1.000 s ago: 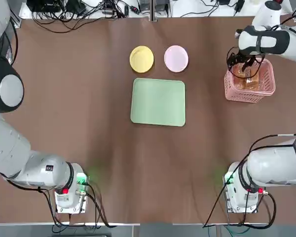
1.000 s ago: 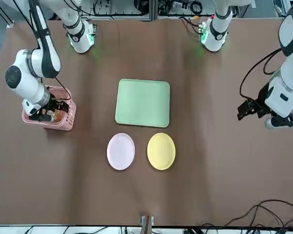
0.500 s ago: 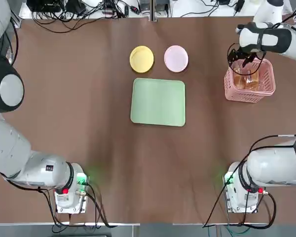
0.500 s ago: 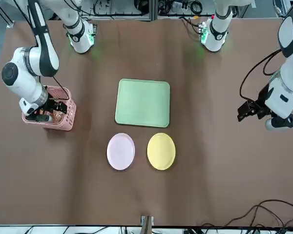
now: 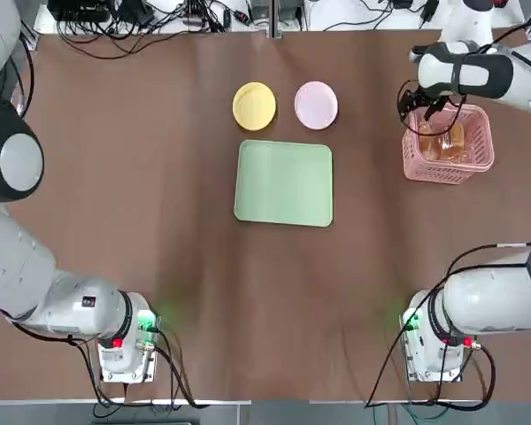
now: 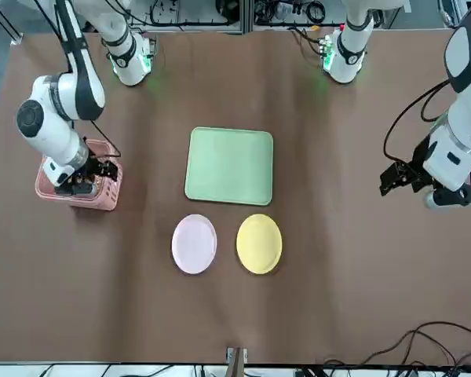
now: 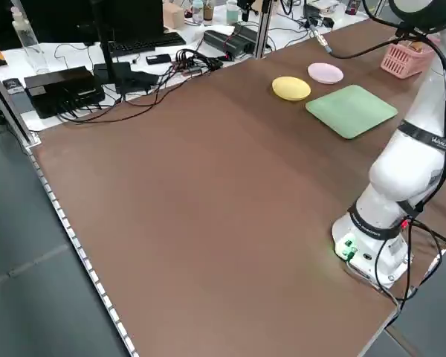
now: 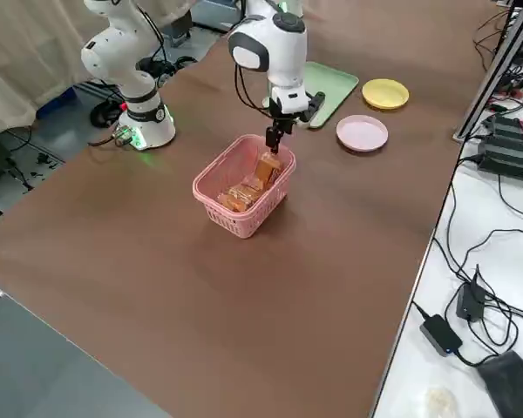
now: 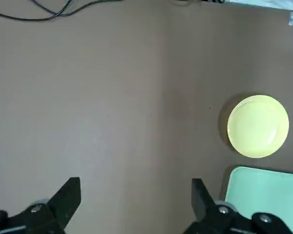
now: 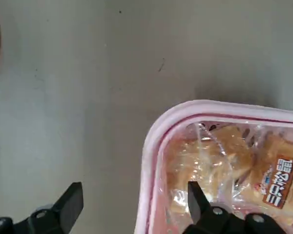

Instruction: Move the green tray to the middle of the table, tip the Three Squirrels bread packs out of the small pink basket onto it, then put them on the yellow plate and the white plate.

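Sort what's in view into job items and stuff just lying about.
Job:
- green tray
- small pink basket
- bread packs inside it
- yellow plate
- white plate

Lying about, beyond the table:
- black cables
- keyboard
- squeeze bottle

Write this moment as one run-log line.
right fingers: open, over pink lattice plastic basket | clear bread packets: inside | flat green rectangular tray: bare

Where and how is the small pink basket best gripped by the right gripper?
Probably best at the rim of the small pink basket, right gripper coming from above: the wall is thin, upright and open-topped, so one finger fits each side.
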You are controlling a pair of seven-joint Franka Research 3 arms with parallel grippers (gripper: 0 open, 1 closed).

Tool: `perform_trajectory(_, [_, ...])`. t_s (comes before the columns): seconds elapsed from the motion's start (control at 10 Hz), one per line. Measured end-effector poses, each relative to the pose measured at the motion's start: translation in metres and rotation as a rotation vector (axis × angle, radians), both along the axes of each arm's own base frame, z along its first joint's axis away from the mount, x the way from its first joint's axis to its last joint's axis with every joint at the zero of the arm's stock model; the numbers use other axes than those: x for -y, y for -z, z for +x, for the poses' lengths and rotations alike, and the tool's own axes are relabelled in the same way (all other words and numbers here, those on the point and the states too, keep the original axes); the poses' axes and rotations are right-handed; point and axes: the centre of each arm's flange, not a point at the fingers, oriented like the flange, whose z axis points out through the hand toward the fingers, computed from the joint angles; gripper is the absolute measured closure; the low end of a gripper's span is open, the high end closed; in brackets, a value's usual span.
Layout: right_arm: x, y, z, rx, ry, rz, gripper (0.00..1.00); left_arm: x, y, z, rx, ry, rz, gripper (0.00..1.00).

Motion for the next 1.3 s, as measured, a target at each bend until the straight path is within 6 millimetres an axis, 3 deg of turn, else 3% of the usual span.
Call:
perform_trajectory(0.2, [-0.010,0.002,-0.003,-0.012,-0.009,0.009,0.05,-0.001,0.000,0.000,0.003,-0.001,0.000,0.00])
perform_trajectory(0.9, [-0.006,0.018,-0.015,-0.056,0.053,0.059,0.06,0.002,0.004,0.002,-0.003,0.003,0.000,0.00])
perform_trajectory(1.3, [0.014,0.022,-0.014,-0.061,0.096,0.062,0.07,0.003,0.007,0.003,-0.007,0.003,0.000,0.00])
